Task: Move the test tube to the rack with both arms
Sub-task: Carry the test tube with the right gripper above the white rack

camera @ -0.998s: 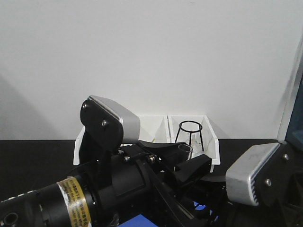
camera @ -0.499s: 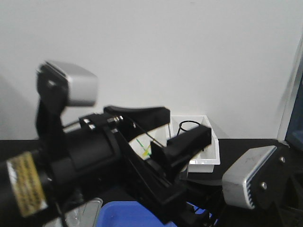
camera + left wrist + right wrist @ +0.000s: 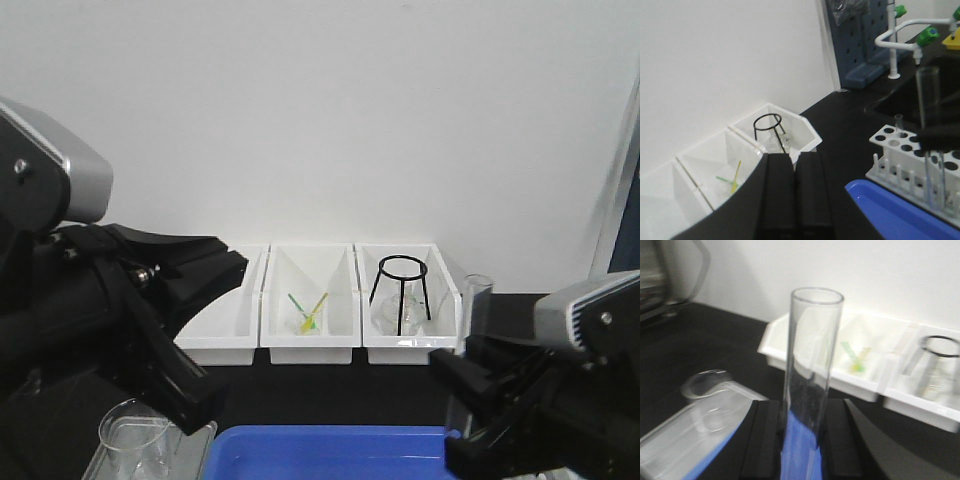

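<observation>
The test tube point(image 3: 477, 300) stands upright near the bench's point(image 3: 330, 385) right edge, clamped in the right gripper point(image 3: 468, 395). Left wrist: the left gripper point(image 3: 795, 195) faces the back edge, fingers point(image 3: 777, 200) together, empty. Right wrist: pads point(image 3: 762, 440) pinch the tube around its middle.

White rack point(image 3: 900, 155) — blue tray point(image 3: 320, 455) — clear test tube point(image 3: 810, 365).

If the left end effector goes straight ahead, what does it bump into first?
Probably the white bin holding the black wire stand. The left end effector points roughly that way, though depth is hard to judge here.
</observation>
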